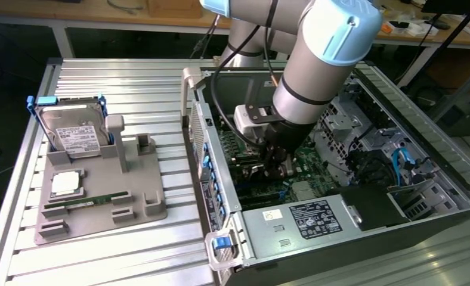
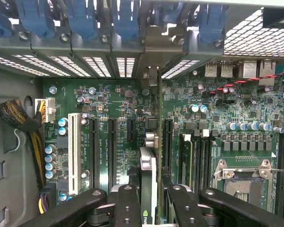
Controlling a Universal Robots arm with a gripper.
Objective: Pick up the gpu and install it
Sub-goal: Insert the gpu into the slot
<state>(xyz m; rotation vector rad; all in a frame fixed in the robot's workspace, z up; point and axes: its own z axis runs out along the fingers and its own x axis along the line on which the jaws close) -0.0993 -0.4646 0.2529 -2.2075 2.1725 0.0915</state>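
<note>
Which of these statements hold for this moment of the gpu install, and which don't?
1. The hand grips the gpu edge-on over the motherboard. True.
2. The hard drive sits inside the computer case. False: the hard drive stands in the grey holder, outside the case.
3. The arm reaches down into the open case. True.
4. The memory stick is plugged into the motherboard. False: the memory stick lies on the grey holder.
</note>
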